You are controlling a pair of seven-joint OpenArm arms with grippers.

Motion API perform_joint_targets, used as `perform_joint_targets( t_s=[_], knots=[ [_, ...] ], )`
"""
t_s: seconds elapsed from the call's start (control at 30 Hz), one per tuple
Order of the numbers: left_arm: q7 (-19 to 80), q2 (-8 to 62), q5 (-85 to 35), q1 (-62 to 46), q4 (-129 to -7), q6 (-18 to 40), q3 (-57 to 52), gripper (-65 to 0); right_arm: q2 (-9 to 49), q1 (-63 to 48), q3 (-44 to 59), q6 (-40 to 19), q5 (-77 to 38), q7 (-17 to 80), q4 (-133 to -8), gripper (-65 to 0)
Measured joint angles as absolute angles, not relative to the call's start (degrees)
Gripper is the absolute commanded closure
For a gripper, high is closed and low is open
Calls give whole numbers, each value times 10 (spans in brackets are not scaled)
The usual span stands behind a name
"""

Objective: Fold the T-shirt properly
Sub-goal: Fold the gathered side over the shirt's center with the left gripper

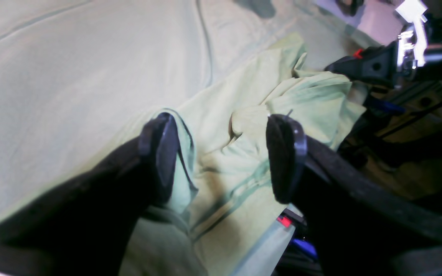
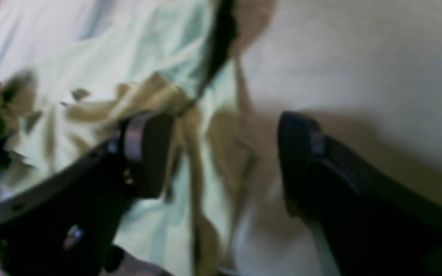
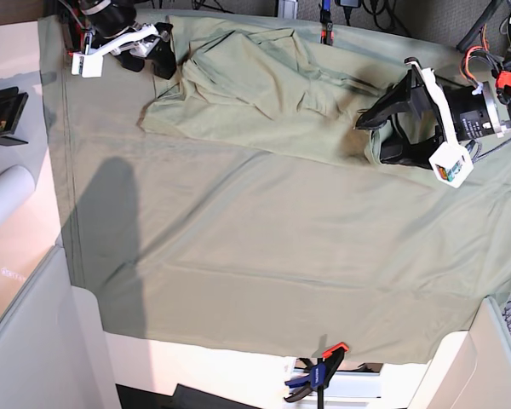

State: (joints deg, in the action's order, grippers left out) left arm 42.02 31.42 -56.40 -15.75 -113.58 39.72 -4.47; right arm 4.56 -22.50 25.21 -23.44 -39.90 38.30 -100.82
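Note:
The T-shirt [image 3: 264, 94] lies crumpled and wrinkled at the far side of the table, pale yellowish green. My left gripper [image 3: 370, 136] is at the shirt's right end. In the left wrist view it [image 1: 223, 153] is open, with bunched shirt fabric [image 1: 244, 96] between the fingers and a fold lying against the left finger [image 1: 161, 153]. My right gripper [image 3: 166, 68] is at the shirt's left end. In the blurred right wrist view it [image 2: 225, 157] is open over rumpled shirt cloth [image 2: 90, 76]; whether it touches the cloth is unclear.
A larger grey-green sheet [image 3: 238, 256] with a stitched hem covers the table, held by a clamp [image 3: 319, 375] at the near edge and another [image 3: 326, 34] at the far edge. A white roll [image 3: 0, 204] and a black object [image 3: 0, 111] lie off the left side.

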Motion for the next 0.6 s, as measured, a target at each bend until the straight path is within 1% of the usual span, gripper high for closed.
perform_joint_targets(
  t_s=[0.07, 0.23, 0.37, 0.6],
  knots=[
    [420, 314, -561, -159, -1135, 397, -45, -391, 41, -216, 252, -235, -399, 383, -1008, -436],
    [414, 314, -503, -159, -1101, 398, -44, -392, 39, -211, 252, -235, -401, 384, -1008, -436],
    [409, 314, -437, -159, -1090, 397, -44, -391, 39, -211, 252, -235, -401, 384, -1008, -435],
    [407, 315, -437, -159, -1090, 397, -45, -391, 39, -211, 252, -235, -388, 384, -1008, -435]
  ],
)
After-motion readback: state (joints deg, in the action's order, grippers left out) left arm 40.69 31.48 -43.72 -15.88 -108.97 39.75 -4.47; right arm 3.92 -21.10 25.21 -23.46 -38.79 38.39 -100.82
